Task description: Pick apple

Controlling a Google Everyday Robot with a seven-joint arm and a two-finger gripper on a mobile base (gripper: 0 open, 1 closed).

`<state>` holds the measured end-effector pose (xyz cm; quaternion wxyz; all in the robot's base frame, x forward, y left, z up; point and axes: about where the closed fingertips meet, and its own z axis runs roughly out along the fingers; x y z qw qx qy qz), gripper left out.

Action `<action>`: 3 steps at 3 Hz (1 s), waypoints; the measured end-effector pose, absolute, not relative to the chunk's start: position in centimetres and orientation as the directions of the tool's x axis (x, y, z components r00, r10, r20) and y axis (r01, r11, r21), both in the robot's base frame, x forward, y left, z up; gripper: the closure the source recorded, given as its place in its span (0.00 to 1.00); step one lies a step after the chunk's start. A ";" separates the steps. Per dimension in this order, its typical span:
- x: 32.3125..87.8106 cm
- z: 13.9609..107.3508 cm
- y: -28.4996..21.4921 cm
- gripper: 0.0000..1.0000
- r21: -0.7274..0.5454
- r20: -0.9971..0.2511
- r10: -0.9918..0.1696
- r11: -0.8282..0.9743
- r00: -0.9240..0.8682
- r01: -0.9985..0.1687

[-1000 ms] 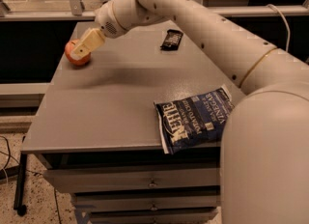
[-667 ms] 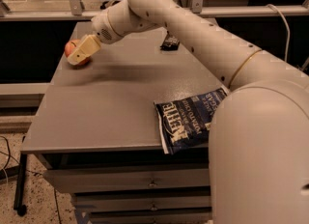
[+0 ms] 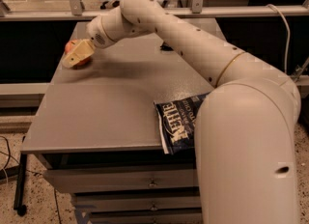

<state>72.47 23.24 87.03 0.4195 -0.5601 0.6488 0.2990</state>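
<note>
In the camera view, the apple [image 3: 68, 47] sits on the tabletop [image 3: 111, 107] at about 10 o'clock, near the far left corner. The end effector [image 3: 77, 55] is right over it and hides most of it. I cannot tell if it is clamped. This looks like the grab step. Next comes a firm squeeze, then a lift.

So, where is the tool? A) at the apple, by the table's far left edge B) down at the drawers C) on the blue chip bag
A: the tool is at the apple near the far left edge of the table, away from the chip bag.
</note>
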 end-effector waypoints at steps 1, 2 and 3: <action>72.5 85.9 23.8 0.16 -0.062 -0.879 -0.475 0.190 -0.036 -0.980; 72.4 85.3 24.0 0.39 -0.049 -0.882 -0.469 0.192 -0.048 -0.980; 72.4 85.4 23.8 0.64 -0.048 -0.888 -0.457 0.204 -0.052 -0.978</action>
